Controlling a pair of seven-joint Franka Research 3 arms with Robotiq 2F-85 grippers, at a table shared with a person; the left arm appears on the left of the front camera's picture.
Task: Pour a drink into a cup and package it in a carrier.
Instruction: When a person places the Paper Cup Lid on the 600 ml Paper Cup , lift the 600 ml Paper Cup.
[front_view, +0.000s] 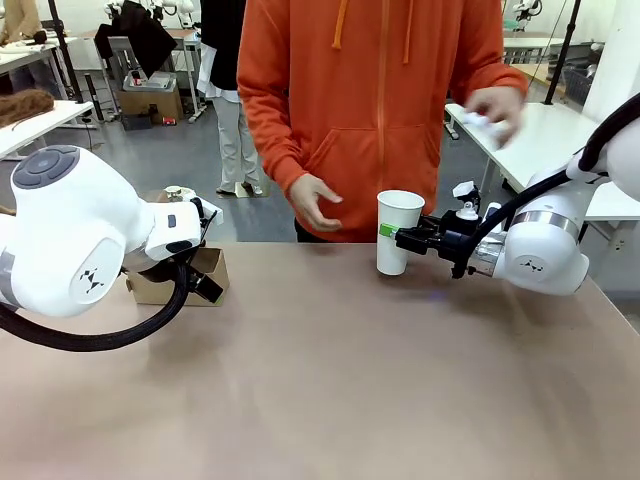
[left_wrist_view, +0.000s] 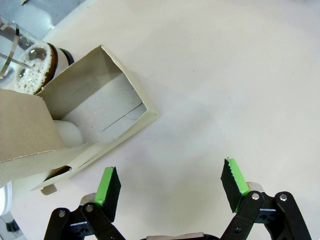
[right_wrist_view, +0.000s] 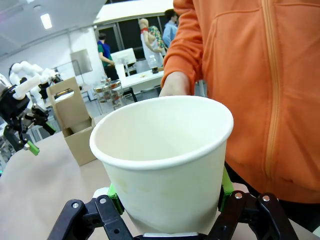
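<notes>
My right gripper (front_view: 392, 233) is shut on the white paper cup (front_view: 398, 232), gripping its side and holding it upright near the table's far edge. The cup (right_wrist_view: 165, 160) has no lid and looks empty inside. The brown cardboard carrier (front_view: 178, 277) stands at the far left, partly hidden by my left arm. My left gripper (left_wrist_view: 171, 185) hangs open over bare tabletop beside the carrier (left_wrist_view: 100, 110). Behind the carrier, the glass pitcher (left_wrist_view: 25, 65) holds foamy dark brown drink. The carrier (right_wrist_view: 75, 125) and its handle also show in the right wrist view.
A person in an orange hoodie stands at the far side. One hand (front_view: 312, 200) hovers left of the cup; the other hand (front_view: 495, 105) is raised at the right holding something white. Something white (left_wrist_view: 67, 132) sits inside the carrier.
</notes>
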